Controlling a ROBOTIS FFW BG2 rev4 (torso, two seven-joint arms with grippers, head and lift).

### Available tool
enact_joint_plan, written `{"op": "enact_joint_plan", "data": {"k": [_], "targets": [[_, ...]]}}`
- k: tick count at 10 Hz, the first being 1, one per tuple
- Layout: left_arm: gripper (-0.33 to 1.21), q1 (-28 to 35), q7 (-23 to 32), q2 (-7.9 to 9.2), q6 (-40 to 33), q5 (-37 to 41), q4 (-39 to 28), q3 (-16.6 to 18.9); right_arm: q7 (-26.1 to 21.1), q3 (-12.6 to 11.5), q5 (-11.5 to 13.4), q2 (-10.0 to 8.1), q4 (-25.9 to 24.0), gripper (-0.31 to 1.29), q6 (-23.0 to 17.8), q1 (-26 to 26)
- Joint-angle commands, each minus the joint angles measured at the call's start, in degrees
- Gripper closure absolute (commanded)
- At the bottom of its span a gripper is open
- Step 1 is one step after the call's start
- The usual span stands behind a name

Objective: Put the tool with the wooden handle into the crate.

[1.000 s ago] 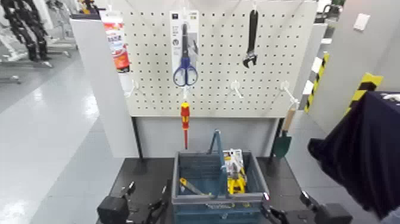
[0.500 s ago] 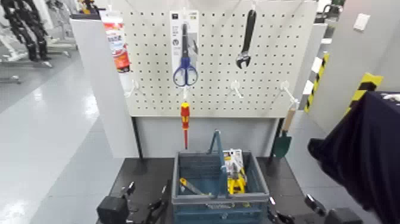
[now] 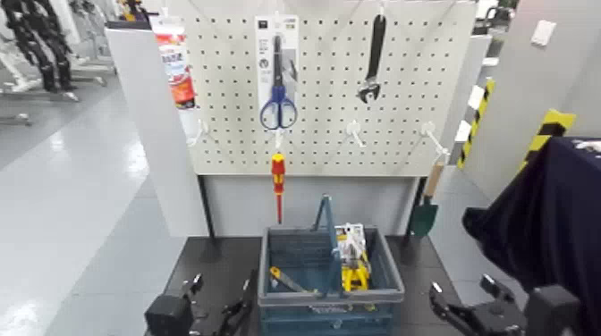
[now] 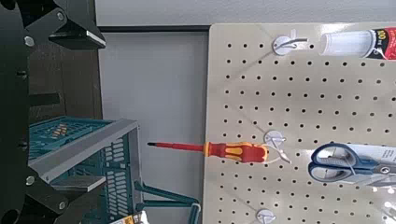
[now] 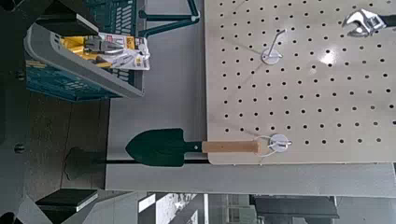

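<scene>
Small hand trowel with pale tan wooden handle and dark green pointed metal blade (image 3: pixel 427 202) hangs from a white hook at the lower right edge of the white pegboard (image 3: pixel 331 89), blade pointing down, free of both grippers; right wrist view shows it too (image 5: pixel 191 147), handle end on the hook. Rectangular blue-grey plastic crate with slotted sides and tall teal loop handle (image 3: pixel 329 268) sits on the dark counter (image 3: pixel 215 264) below the board, left of and lower than the trowel, well apart from it. Crate holds a yellow packaged item (image 3: pixel 353 259) and a small yellow-handled tool (image 3: pixel 286 280). Right gripper (image 3: pixel 467 315) low at the crate's right front, below the trowel, fingers spread wide, holding nothing. Left gripper (image 3: pixel 219 308) low at the crate's left front, fingers apart, empty, idle. Also on the board: red-and-yellow screwdriver (image 3: pixel 278 183) hanging at the bottom middle, blue-handled scissors in a pack (image 3: pixel 278 76), black wrench (image 3: pixel 376 55) top right, orange-and-white tube (image 3: pixel 176 67) top left. Dark cloth-covered shape (image 3: pixel 545 232) at far right.
</scene>
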Motion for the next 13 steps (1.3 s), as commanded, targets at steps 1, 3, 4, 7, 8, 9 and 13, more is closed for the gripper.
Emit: {"op": "enact_joint_plan", "data": {"k": [1, 3, 4, 7, 8, 9, 13], "targets": [[0.26, 0.0, 0.0, -0.05, -0.3, 0.3, 0.2, 0.0, 5.2, -3.3, 2.2, -0.98, 2.7, 0.08, 2.8, -5.6], [0.26, 0.0, 0.0, -0.05, -0.4, 0.6, 0.4, -0.1, 7.1, -3.2, 3.0, -3.09, 4.1, 0.08, 3.9, -8.9], [0.26, -0.1, 0.0, -0.05, -0.4, 0.6, 0.4, -0.1, 7.3, -3.2, 3.6, -3.97, 4.5, 0.08, 4.3, -10.2], [0.26, 0.0, 0.0, -0.14, -0.4, 0.7, 0.4, 0.0, 9.3, -2.4, 3.8, -7.48, 8.6, 0.08, 4.5, -15.3], [0.26, -0.1, 0.0, -0.14, -0.4, 0.7, 0.4, -0.1, 10.9, -2.0, 3.7, -8.8, 10.9, 0.08, 4.6, -17.3], [0.26, -0.1, 0.0, -0.14, -0.4, 0.7, 0.4, -0.1, 12.0, -1.7, 3.0, -9.95, 13.0, 0.08, 4.6, -18.8], [0.26, -0.2, 0.0, -0.14, -0.3, 0.7, 0.5, -0.2, 14.5, 0.8, 1.6, -13.81, 23.3, 0.09, 3.1, -26.7]]}}
